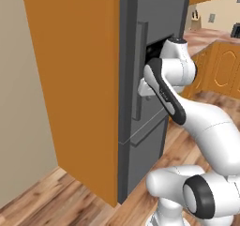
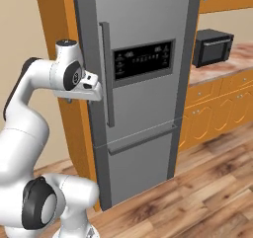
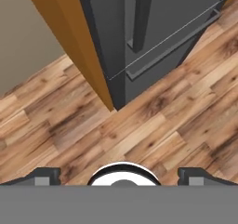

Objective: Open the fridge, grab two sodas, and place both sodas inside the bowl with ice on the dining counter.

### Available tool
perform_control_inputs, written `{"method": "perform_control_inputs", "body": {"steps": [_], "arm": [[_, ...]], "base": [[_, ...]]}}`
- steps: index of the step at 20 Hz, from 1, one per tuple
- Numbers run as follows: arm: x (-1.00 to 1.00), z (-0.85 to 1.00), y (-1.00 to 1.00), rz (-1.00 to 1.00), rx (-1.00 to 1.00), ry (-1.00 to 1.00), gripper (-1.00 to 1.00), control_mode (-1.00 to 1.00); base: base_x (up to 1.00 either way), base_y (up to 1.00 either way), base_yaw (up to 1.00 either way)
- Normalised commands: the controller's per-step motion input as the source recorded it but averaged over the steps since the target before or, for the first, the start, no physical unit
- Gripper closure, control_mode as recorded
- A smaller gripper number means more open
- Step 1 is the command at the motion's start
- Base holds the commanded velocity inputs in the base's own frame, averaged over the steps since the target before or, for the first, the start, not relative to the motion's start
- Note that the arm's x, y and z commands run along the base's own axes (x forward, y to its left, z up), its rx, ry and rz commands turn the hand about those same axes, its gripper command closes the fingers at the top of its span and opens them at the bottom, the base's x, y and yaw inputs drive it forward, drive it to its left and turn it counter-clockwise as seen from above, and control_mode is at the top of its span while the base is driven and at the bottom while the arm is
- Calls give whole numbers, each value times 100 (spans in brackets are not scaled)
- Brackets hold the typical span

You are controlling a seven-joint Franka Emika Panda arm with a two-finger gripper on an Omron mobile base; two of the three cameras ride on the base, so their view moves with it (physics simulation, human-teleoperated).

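Opening the fridge (image 2: 138,94) is the step in hand, and it is not yet done: the door is shut flush in both base views. To do it well, the gripper (image 2: 69,100) likely has to swing in so its fingers straddle the long vertical handle (image 2: 106,74), close on the bar near mid-height, then pull out along the door's arc rather than straight back, so the grip doesn't slip off. The handle sits at the door's left edge in the right base view, so the hinge is probably on the far right; that is a judgement. The base may need room to back up as the door swings.

The fridge is tall, grey steel, with a black display panel (image 2: 143,59) on the upper door, a horizontal seam and a lower drawer-like door (image 2: 141,170) with its own protruding horizontal bar handle. Orange casing (image 1: 75,79) wraps its side. It stands on wood plank floor (image 2: 197,197), right in front of the robot.

The gripper hangs at the hand just beside the handle, pointing down at the floor, not touching the bar. Its fingers (image 3: 44,176) are spread wide with nothing between them in the hand view.

Further out: a black microwave (image 2: 212,47) on the wall counter (image 2: 227,64), orange cabinets (image 2: 217,108) below.
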Motion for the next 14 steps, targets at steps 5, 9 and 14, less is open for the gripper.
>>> {"method": "perform_control_inputs", "body": {"steps": [5,9,14], "arm": [[0,0,0,0,0,0,-100,100],[29,-29,-10,3,3,-12,-100,-100],[28,-34,-25,20,10,-37,-100,-100]], "base": [[11,7,-3],[8,0,0],[0,0,0]]}}
